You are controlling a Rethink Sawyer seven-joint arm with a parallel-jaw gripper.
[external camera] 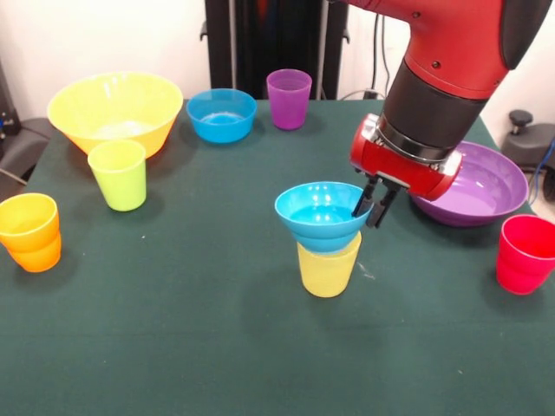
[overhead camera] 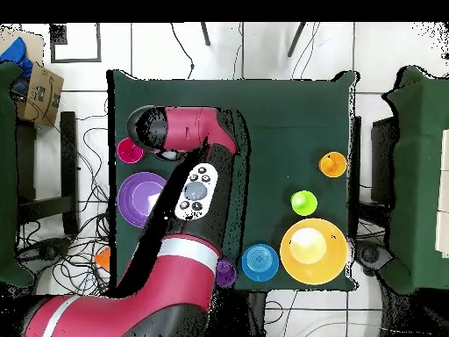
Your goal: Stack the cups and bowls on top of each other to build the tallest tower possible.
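A small blue bowl (external camera: 319, 214) sits in the mouth of a yellow cup (external camera: 329, 269) at the table's middle, forming a two-piece tower. My gripper (external camera: 374, 206) hangs at the bowl's right rim, one finger inside and one outside, closed on the rim. In the overhead view my arm (overhead camera: 195, 189) hides the tower and the gripper. Loose pieces: a lime cup (external camera: 120, 174) (overhead camera: 303, 203), an orange cup (external camera: 31, 231) (overhead camera: 332, 164), a purple cup (external camera: 289, 98) (overhead camera: 226, 274), a red cup (external camera: 525, 253) (overhead camera: 130, 150), a second blue bowl (external camera: 221, 114) (overhead camera: 260, 261), a large yellow bowl (external camera: 114, 110) (overhead camera: 313, 251), and a wide purple bowl (external camera: 477, 186) (overhead camera: 138, 197).
The green table (external camera: 173, 329) has its near edge at the picture's bottom in the front view. The purple bowl and red cup stand close to my arm, on the right in the front view. The robot's black pedestal (external camera: 260, 43) stands behind the far edge.
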